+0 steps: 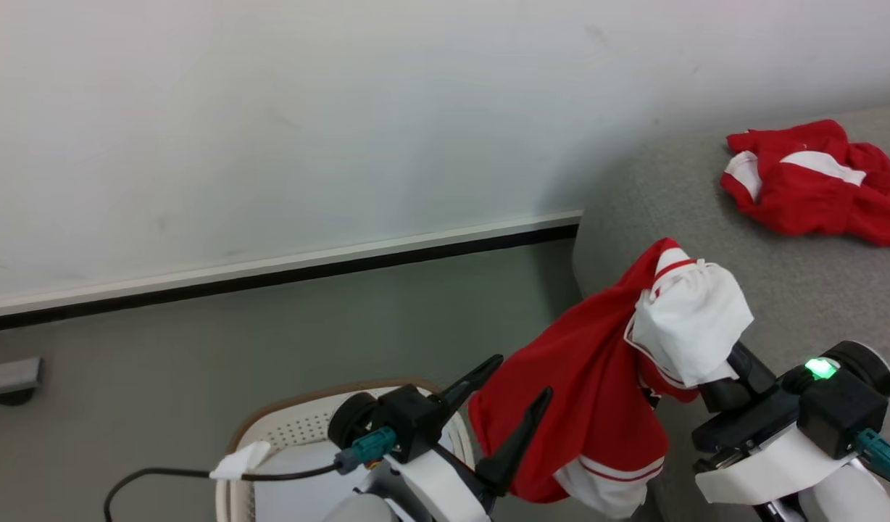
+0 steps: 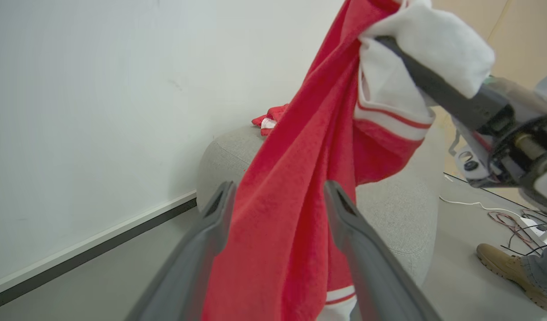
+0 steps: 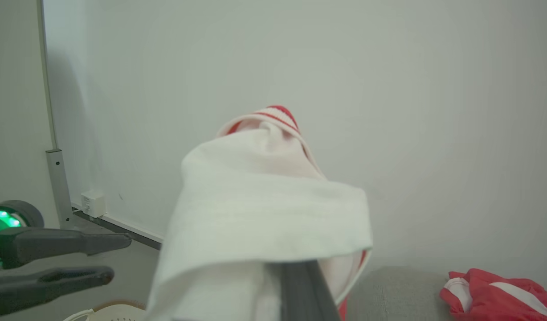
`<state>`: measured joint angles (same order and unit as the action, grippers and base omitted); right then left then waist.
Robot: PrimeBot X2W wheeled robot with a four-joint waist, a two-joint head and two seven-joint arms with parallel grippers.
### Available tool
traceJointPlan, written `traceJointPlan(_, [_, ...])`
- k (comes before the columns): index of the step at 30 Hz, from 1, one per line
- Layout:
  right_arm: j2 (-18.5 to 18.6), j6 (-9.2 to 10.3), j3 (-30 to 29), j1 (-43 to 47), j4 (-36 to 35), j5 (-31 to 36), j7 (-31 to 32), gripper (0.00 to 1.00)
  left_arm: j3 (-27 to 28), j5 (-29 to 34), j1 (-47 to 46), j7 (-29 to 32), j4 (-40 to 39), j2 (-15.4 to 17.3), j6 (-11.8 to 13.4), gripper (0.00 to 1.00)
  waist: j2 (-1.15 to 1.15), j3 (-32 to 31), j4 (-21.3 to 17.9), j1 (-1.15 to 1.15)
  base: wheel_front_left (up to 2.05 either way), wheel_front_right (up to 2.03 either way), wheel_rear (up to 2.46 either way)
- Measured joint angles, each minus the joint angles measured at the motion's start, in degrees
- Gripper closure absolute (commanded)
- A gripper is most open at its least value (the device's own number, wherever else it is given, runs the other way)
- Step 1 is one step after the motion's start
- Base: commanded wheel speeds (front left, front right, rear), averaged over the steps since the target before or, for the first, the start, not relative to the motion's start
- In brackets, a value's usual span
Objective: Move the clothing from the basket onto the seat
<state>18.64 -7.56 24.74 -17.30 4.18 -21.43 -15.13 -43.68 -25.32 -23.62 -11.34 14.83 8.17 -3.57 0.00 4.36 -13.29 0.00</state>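
One white wall (image 1: pixel 271 109) filled the background, and one grey-green floor (image 1: pixel 271 326) met it along a white and black skirting line. One grey seat (image 1: pixel 793 290) stood against the wall on the robot's right, much larger than everything else. One basket (image 1: pixel 285 428), cream with a brown rim, sat on the floor at the lower left of the head view, beside the seat's rounded end, with one flat pale sheet (image 1: pixel 300 486) inside it.

The clothing counted two pieces. One lying garment (image 1: pixel 814 188), crumpled red with white panels, rested on the seat top near the wall. One hanging garment (image 1: pixel 597 384), red with a white section and thin red stripes, was up in the air over the seat's near edge, between basket and seat.

There were two pincers. The right pincer (image 1: pixel 677 279) was closed on the hanging garment, whose white part draped over its fingers. The left pincer (image 1: pixel 522 375) stood wide open, gripping nothing; its two fingers flanked the hanging red fabric.

In the left wrist view one tan shoe (image 2: pixel 505 267) of a person stood on the floor beyond the seat, near several loose cables (image 2: pixel 523 223).
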Motion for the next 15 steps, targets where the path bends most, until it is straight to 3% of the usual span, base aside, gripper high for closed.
traceJointPlan(8, [0.30,0.00,-3.97,0.23,-1.77,0.34,-0.01,1.00,-0.51,0.22,-1.92,-0.68,2.13,-0.12,-0.53,0.00,0.00,2.69,-5.17,0.00,0.00,0.00,0.00])
traceJointPlan(15, [0.40,0.00,-6.50,0.30,-2.74,0.76,0.00,1.00,-0.63,0.21,-3.03,-1.11,3.26,-0.34,-0.69,0.00,0.00,4.15,-7.32,0.00,0.00,0.00,0.00])
